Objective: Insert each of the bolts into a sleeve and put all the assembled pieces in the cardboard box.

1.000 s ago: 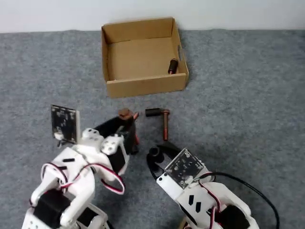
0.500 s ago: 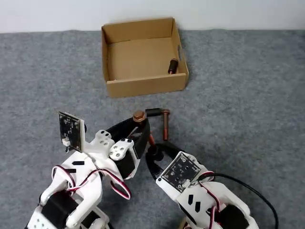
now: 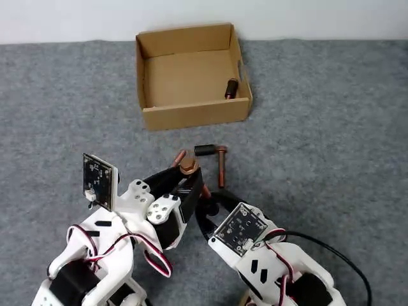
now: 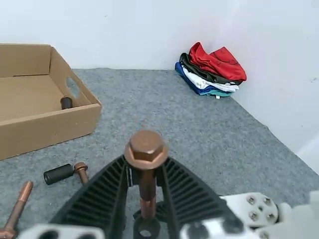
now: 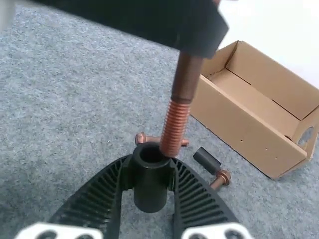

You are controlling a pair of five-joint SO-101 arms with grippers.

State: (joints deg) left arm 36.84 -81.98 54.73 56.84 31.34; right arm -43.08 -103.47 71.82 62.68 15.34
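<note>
Now: one bolt meets one sleeve

Left jaws clamp one bolt [image 4: 146,149] upright, head up, with its threaded tip at the mouth of the one sleeve [image 5: 149,181] gripped in the right jaws. On the grey carpet [image 3: 331,127] lie two loose bolts [image 3: 221,167] and two loose sleeves [image 3: 204,150]. One assembled piece [image 3: 231,88] lies in the cardboard box [image 3: 191,115].

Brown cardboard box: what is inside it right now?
One dark cylindrical sleeve with a copper end lies against a side wall of the brown cardboard box. The floor strip right behind its front wall is hidden.
</note>
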